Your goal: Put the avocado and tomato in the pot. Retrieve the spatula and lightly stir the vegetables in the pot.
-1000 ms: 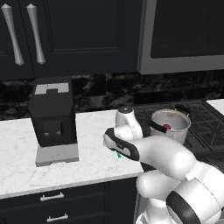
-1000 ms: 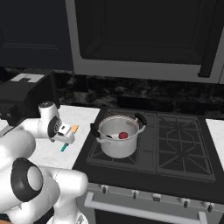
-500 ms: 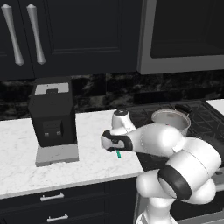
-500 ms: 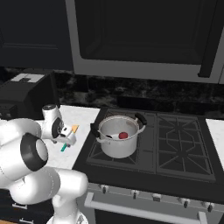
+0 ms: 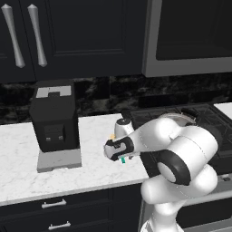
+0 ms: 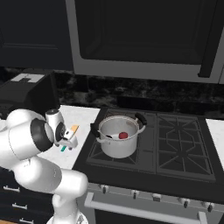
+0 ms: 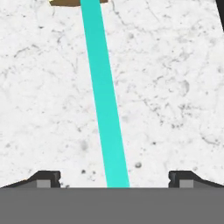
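The spatula (image 7: pixel 103 96) lies flat on the white marble counter (image 5: pixel 90 167), its teal handle running up the hand view to the yellow-orange head (image 7: pixel 78 2). My gripper (image 7: pixel 114 178) hangs just over the handle, open, with one fingertip (image 7: pixel 46 177) on each side of it and not touching it. From the base, the gripper (image 5: pixel 118 152) (image 6: pixel 68 139) covers the middle of the spatula (image 6: pixel 73 129). The steel pot (image 6: pixel 119 138) stands on the stove's front left burner with the tomato (image 6: pixel 123 135) inside. The avocado is hidden.
A black coffee machine (image 5: pixel 54 115) stands on the counter to the left of my hand. The black stove (image 6: pixel 175 144) begins just right of the spatula. A microwave (image 6: pixel 144 35) hangs above the stove, and dark cabinets (image 5: pixel 68 36) hang above the counter.
My hand has come down a little to sit low over the spatula. The jaws have stayed open. Pot and tomato have not moved.
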{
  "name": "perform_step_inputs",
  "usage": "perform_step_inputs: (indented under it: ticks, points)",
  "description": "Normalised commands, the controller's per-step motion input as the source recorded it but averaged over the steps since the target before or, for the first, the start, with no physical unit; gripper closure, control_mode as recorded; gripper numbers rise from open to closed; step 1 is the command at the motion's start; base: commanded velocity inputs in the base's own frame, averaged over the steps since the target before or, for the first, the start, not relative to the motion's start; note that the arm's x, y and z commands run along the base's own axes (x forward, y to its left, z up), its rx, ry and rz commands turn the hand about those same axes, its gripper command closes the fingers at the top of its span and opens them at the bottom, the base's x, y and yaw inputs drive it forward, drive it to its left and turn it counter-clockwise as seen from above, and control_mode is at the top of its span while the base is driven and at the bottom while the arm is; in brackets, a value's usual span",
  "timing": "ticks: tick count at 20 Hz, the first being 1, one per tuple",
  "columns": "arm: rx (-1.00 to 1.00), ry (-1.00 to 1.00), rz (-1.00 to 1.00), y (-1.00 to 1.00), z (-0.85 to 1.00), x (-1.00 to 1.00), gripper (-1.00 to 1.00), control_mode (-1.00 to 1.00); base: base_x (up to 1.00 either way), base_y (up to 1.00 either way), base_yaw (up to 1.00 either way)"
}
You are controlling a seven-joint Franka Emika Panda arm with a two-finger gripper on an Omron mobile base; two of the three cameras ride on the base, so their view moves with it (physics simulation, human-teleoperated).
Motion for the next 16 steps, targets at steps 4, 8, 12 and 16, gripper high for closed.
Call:
perform_step_inputs:
  ticks: [4,8,12,16]
  points:
    - [0.0,0.0,0.0,0.0,-0.37,0.21,-1.0,-1.0,0.0,0.0,0.0]
    - [0.0,0.0,0.0,0.0,-0.36,0.07,-1.0,-1.0,0.0,0.0,0.0]
    - [0.0,0.0,0.0,-0.02,-0.39,-0.14,-1.0,-1.0,0.0,0.0,0.0]
    - [0.04,-0.01,0.0,-0.22,-0.38,-0.27,-1.0,-1.0,0.0,0.0,0.0]
